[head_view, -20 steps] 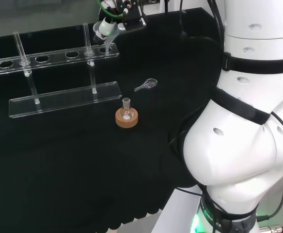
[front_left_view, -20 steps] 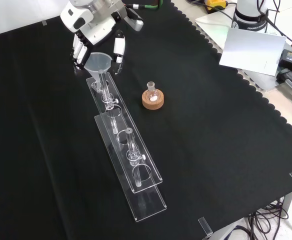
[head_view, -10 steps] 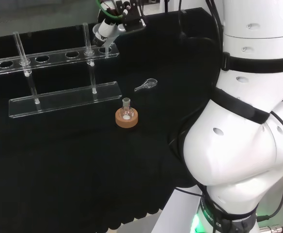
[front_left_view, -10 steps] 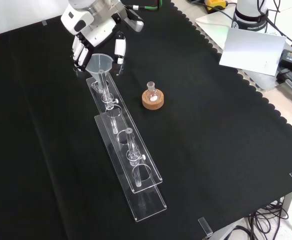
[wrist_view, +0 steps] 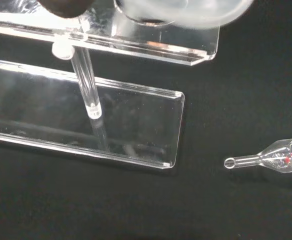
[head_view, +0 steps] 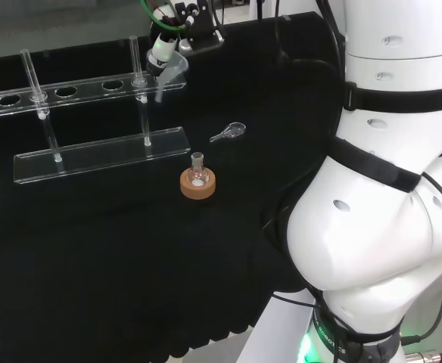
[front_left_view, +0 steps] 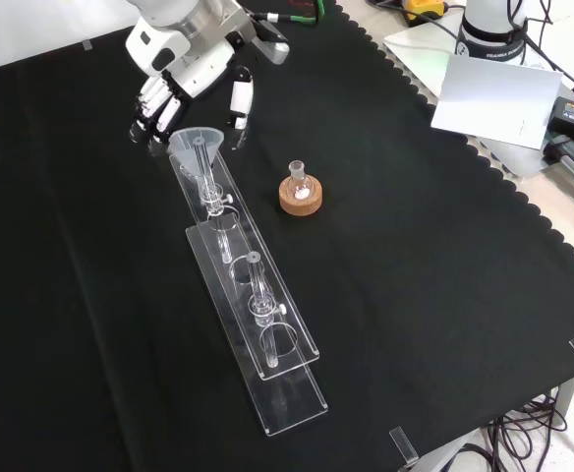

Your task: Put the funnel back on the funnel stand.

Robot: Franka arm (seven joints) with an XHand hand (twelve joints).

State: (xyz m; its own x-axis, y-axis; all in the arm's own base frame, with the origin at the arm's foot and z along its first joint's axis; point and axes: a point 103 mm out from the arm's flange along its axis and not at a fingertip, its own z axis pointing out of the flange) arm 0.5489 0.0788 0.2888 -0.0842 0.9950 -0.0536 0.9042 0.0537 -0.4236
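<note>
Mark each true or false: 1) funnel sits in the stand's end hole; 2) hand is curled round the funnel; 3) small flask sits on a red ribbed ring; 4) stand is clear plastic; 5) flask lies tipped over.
1) True: the funnel stands with its stem through the end hole of the funnel stand.
2) False: the hand is behind the funnel, fingers relaxed, holding nothing.
3) False: the flask sits on a cork ring.
4) True.
5) False: it stands upright.

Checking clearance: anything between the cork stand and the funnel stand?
Nothing: in the front view, bare black cloth separates the cork stand from the funnel stand.
</note>
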